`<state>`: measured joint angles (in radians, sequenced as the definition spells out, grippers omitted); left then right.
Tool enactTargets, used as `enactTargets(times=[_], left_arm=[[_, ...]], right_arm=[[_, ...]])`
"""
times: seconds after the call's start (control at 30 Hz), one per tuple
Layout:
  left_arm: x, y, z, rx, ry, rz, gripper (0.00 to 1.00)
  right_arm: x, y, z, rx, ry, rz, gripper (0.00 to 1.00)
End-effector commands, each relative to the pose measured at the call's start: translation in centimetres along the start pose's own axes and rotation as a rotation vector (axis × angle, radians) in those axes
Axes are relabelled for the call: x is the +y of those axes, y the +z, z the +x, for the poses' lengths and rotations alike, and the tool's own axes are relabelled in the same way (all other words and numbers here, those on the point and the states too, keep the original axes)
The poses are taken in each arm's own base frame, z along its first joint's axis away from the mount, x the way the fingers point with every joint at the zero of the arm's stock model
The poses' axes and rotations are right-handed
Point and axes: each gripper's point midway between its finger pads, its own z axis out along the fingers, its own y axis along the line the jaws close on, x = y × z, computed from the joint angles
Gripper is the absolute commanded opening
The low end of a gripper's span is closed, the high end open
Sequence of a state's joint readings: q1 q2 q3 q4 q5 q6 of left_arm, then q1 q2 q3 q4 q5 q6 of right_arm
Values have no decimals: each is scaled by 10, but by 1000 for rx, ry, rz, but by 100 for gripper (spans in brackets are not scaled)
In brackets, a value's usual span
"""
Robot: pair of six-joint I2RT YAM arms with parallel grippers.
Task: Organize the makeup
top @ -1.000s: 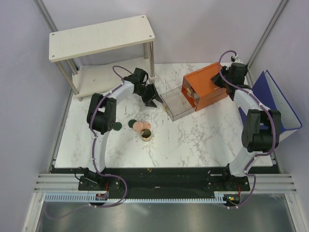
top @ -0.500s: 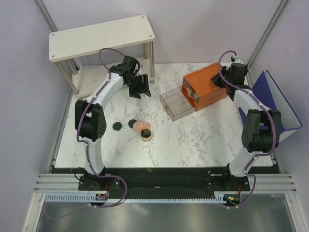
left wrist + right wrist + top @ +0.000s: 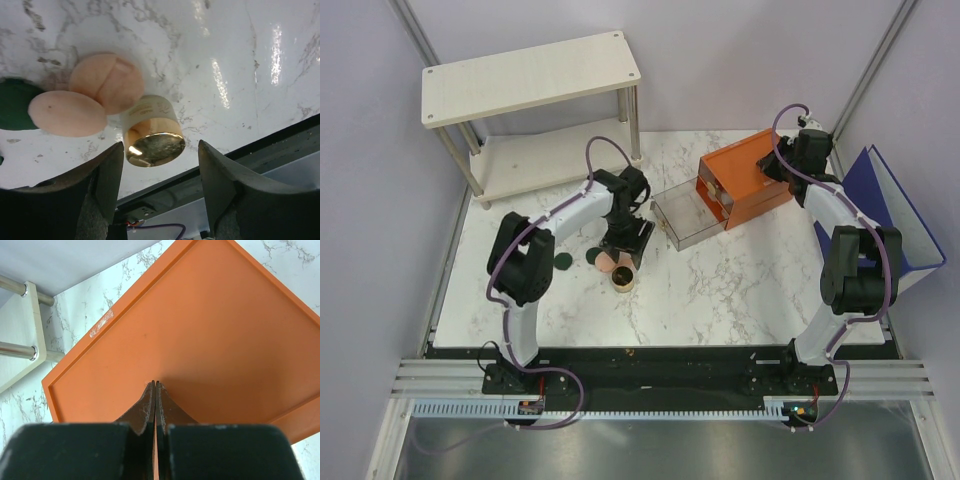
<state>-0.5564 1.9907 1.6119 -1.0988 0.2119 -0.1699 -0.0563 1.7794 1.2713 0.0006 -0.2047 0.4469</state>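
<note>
- Your left gripper (image 3: 160,148) hangs with its fingers spread wide, holding nothing; the gold-rimmed jar (image 3: 152,134) stands on the marble table (image 3: 240,60) in the gap between the fingertips, touching neither.
- Two peach-pink discs (image 3: 107,82) overlap just beyond the jar, off to one side of the fingers; a dark green disc (image 3: 14,102) lies against them, outside the nearer finger.
- Your right gripper (image 3: 154,385) has its fingers pressed fully together, gripping nothing; the tips point at the top of the orange drawer box (image 3: 215,325); contact cannot be confirmed.
</note>
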Motion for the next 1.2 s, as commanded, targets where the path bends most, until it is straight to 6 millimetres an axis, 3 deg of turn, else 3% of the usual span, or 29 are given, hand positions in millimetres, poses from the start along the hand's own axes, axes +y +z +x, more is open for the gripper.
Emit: enactTargets(times=[0.0, 0.33, 0.6, 1.0, 1.17], left_arm=[[-11, -9, 5, -12, 110, -16, 68], [-4, -3, 14, 19, 127, -122, 68], [-7, 13, 26, 84, 137, -109, 68], [6, 40, 46, 145, 114, -146, 69], [5, 48, 46, 161, 122, -128, 62]], right_arm=[[-84, -25, 159, 516, 39, 295, 0], [-85, -30, 164, 532, 33, 294, 0], [-85, -33, 163, 532, 21, 294, 0], [-85, -36, 169, 555, 18, 287, 0], [-84, -36, 169, 557, 17, 286, 0]])
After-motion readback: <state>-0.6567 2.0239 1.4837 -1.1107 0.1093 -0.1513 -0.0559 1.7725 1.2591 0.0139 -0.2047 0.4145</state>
